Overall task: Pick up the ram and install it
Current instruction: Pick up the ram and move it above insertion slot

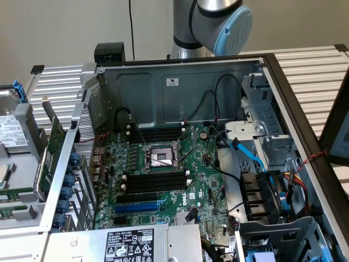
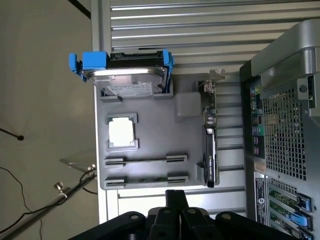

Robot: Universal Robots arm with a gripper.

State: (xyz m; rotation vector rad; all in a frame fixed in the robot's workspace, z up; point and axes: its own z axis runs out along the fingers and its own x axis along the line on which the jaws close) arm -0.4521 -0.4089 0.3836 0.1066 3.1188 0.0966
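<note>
the gripper (image 2: 176, 194) has its fingers pressed together with nothing between them. it hangs well above the grey tray (image 2: 150, 107), facing down over the tray edge nearest the ram holders, touching nothing.

the ram (image 2: 146, 178) stands on its thin edge in the holder closest to the gripper, and a second stick (image 2: 145, 160) sits in the parallel holder just beyond it. i read both as ram, though edge-on they show as little more than dark lines between grey end clips. further out on the tray are a processor (image 2: 121, 132), a hard drive (image 2: 130, 82) in a blue carrier, and an expansion card (image 2: 210, 150) on edge along the side near the computer case (image 2: 285, 125).

my judgement is that this is the approach stage of the pick-up, with nothing yet grasped. a clean pick calls for spread jaws, squared across the stick's narrow edge near its middle, clear of the end clips and of the second stick.

in the exterior view the motherboard (image 1: 163, 164) lies open inside the case, its black memory slots (image 1: 155, 180) looking unfilled. the arm (image 1: 229, 24) shows as an upright column and a blue-capped joint behind the case's back wall.
</note>
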